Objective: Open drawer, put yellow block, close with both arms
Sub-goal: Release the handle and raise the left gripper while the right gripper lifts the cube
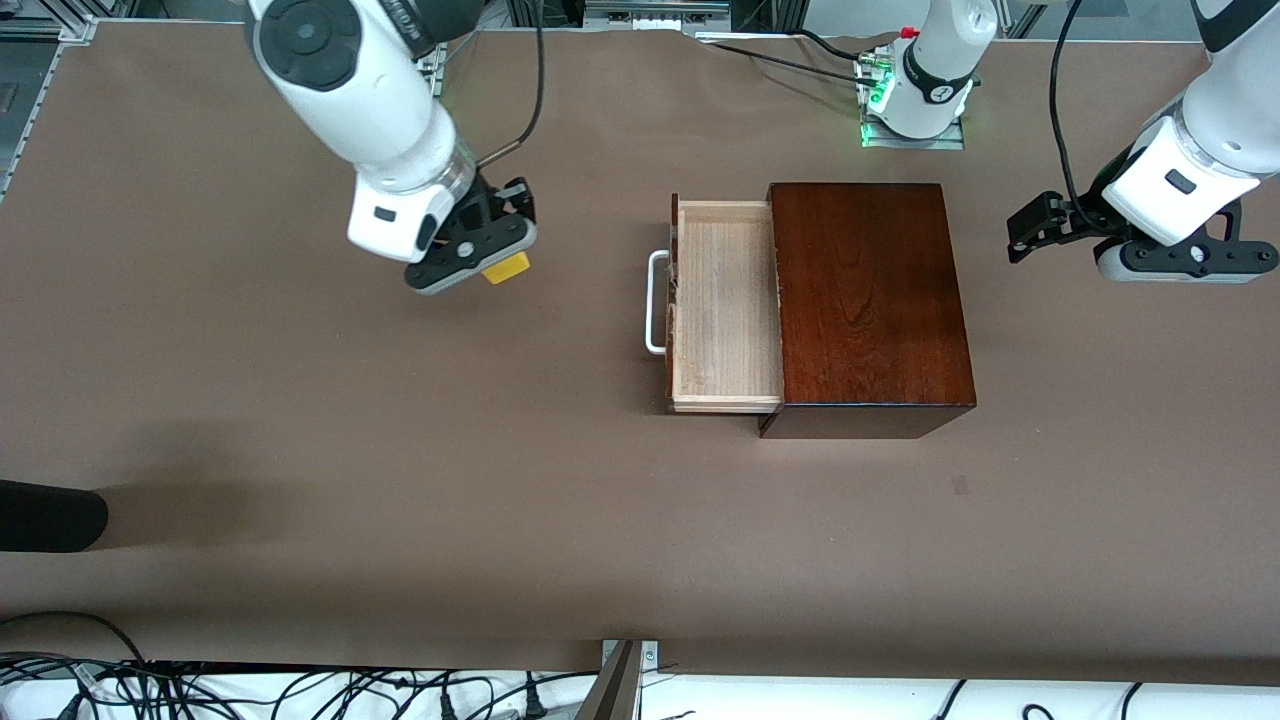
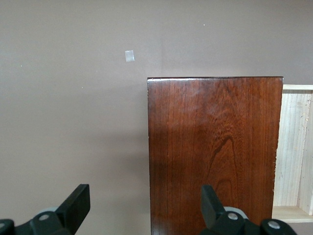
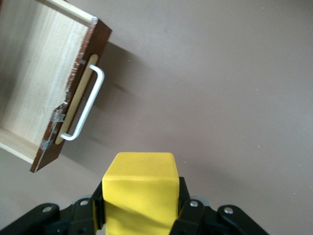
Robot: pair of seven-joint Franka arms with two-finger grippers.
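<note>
I am watching the right gripper (image 1: 478, 250) hanging over bare table (image 1: 300, 420) in the upper left of the front view, its fingers pinching the yellow block (image 1: 507, 267). In the right wrist view the block (image 3: 139, 188) is sitting squarely between the two black fingers (image 3: 188, 210), filling the lower middle of the frame.

The drawer (image 1: 725, 305) is standing pulled out of the wooden box (image 1: 865, 300) near the centre of the front view, its pale tray showing bare wood and its white handle (image 1: 655, 302) pointing toward the right arm's end of the table. The right wrist view is showing that handle (image 3: 85, 105) and the dark drawer front in its upper left.

The left gripper (image 1: 1170, 255) is waiting at the right edge of the front view, beside the box, its fingers (image 2: 76, 205) spread wide apart over the table and the box's top (image 2: 215, 152).
</note>
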